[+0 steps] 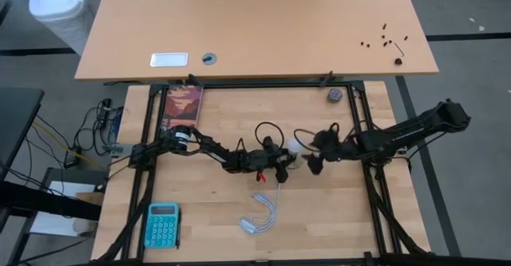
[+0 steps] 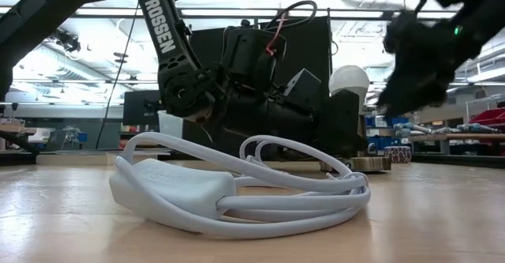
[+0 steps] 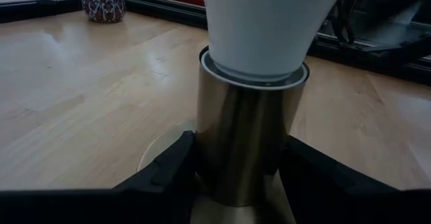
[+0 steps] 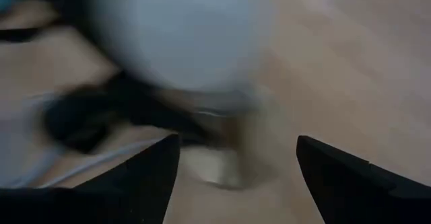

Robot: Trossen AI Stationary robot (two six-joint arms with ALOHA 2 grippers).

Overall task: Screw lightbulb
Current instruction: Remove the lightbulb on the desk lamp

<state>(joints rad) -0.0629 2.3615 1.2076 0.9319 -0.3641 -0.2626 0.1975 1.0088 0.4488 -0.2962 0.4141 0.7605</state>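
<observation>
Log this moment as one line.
left gripper: shut on socket | lightbulb: seated in socket | right gripper: open, beside lightbulb

A robotics laboratory or workshop is shown. A light wooden bench (image 1: pixel 239 218) is enclosed by a black metal frame (image 1: pixel 152 130), on which two dark arms are mounted; the word TROSSEN (image 2: pixel 160 22) is printed on one arm. A second, larger wooden table (image 1: pixel 255 26) is placed just behind the bench, and small dark screws (image 1: pixel 387 38) are scattered on it. Loose cables (image 1: pixel 88 138) are seen on the dark floor beside the frame. In the low view, an open hall with a high industrial ceiling and rows of lights (image 2: pixel 87 58) is visible, and further work tables with equipment (image 2: pixel 473 129) are seen in the background.
</observation>
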